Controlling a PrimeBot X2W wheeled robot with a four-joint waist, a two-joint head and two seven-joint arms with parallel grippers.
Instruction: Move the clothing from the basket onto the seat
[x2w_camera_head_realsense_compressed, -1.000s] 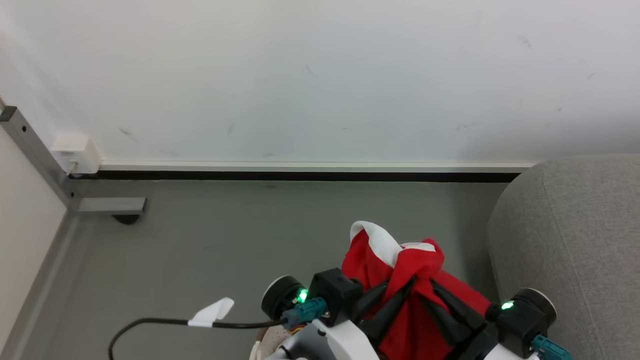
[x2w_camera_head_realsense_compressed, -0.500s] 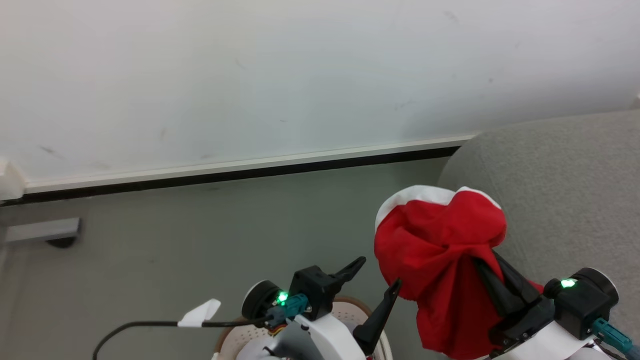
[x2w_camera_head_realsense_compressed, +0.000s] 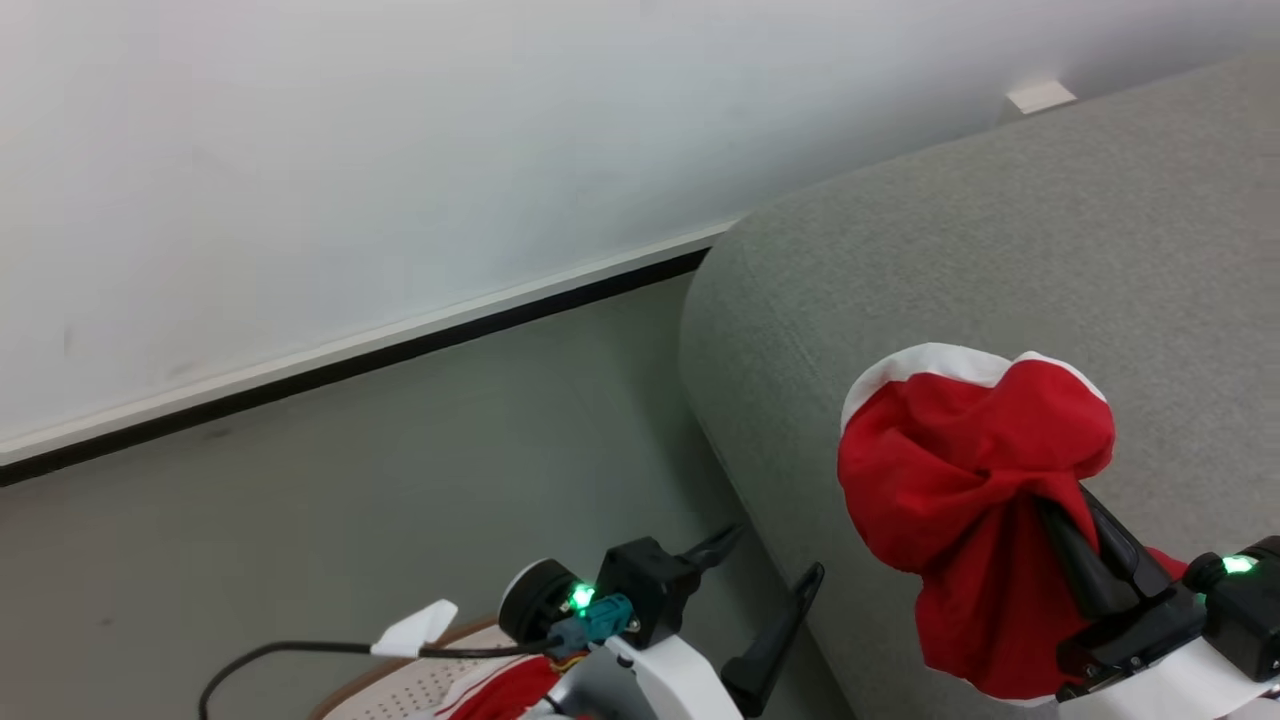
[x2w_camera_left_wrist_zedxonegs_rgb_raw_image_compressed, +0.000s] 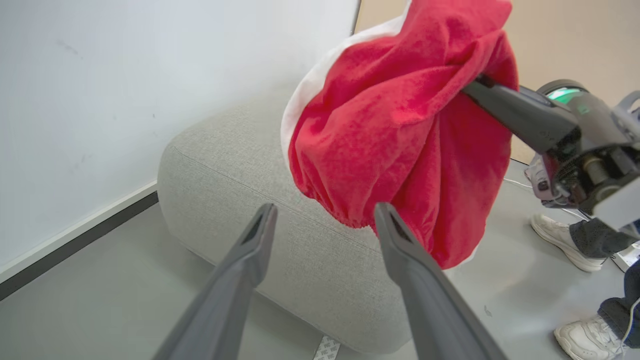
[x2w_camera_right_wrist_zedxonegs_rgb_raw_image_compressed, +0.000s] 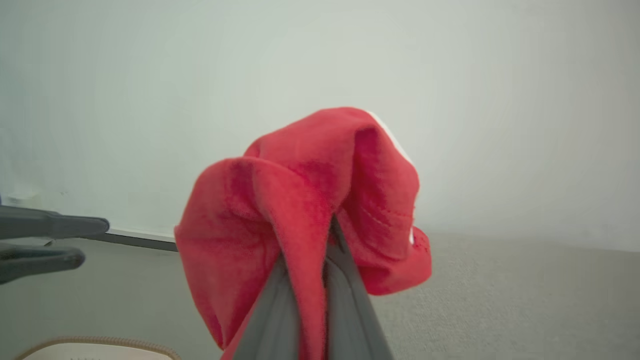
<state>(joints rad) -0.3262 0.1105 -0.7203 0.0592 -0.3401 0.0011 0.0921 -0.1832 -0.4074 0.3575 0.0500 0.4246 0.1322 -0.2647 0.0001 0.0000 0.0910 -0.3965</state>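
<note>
Right fingers (x2w_camera_head_realsense_compressed: 1080, 565) pinch the clothing (x2w_camera_head_realsense_compressed: 960, 470) above the seat (x2w_camera_head_realsense_compressed: 950, 240) edge; left fingers (x2w_camera_head_realsense_compressed: 780, 630) spread over floor (x2w_camera_head_realsense_compressed: 400, 470).

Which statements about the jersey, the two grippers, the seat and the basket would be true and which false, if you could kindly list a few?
1. The right gripper is shut on the red jersey. True.
2. The left gripper grips the jersey too. False: its jaws stand open and empty, apart from the cloth.
3. The jersey lies spread flat on the grey seat. False: it hangs bunched from the right gripper.
4. Part of the basket shows at the head view's bottom edge, by the left arm. True.
</note>
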